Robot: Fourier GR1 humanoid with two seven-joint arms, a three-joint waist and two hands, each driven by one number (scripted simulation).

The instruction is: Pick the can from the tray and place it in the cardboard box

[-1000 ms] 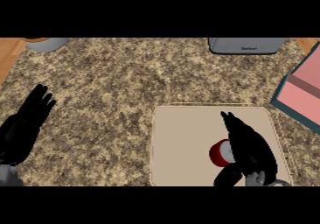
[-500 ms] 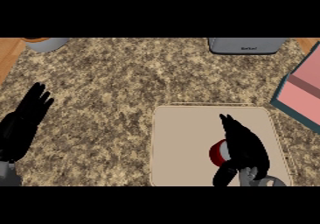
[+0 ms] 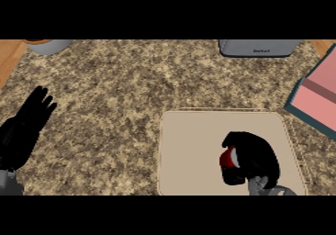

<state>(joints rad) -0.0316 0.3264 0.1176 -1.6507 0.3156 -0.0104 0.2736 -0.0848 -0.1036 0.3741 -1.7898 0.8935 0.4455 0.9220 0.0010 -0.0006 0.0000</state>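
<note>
Speckled counter carries a beige tray, with the pink-sided box at the right edge; left hand rests open at the left. Right hand curls round the red can on the tray: grasp step, I judge. Next: lift clear, carry right to the box
</note>
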